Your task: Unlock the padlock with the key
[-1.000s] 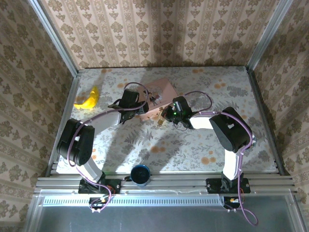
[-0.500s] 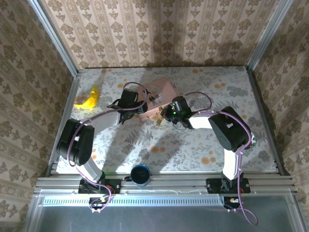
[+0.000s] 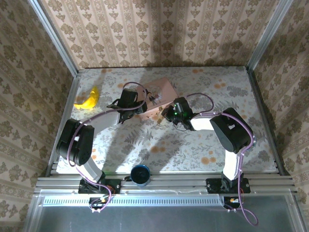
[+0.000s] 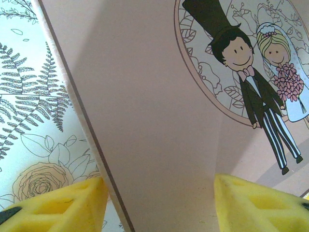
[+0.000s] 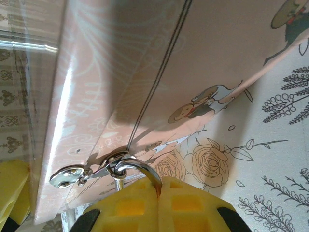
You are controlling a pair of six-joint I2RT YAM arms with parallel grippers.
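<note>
The padlock's (image 5: 140, 169) thin silvery shackle loops through the metal hasp (image 5: 72, 175) on the side of the pink box (image 5: 145, 58). My right gripper (image 5: 159, 186) is shut, and one leg of the shackle runs into the seam between its yellow pads, which hide the lock's body. From above, the right gripper (image 3: 165, 116) sits at the near side of the pink box (image 3: 161, 89). My left gripper (image 4: 161, 198) has the corner of the pink box (image 4: 159, 111) filling the space between its pads; it shows at the box's left end (image 3: 141, 108). The key is hidden.
A yellow banana (image 3: 88, 100) lies at the far left of the floral tabletop (image 3: 193, 150). A dark blue cup (image 3: 140, 174) stands at the near edge between the arm bases. Patterned walls enclose the table on three sides.
The left jaws have narrowed a little onto the box. The right wrist has shifted slightly to the right, still shut at the hasp.
</note>
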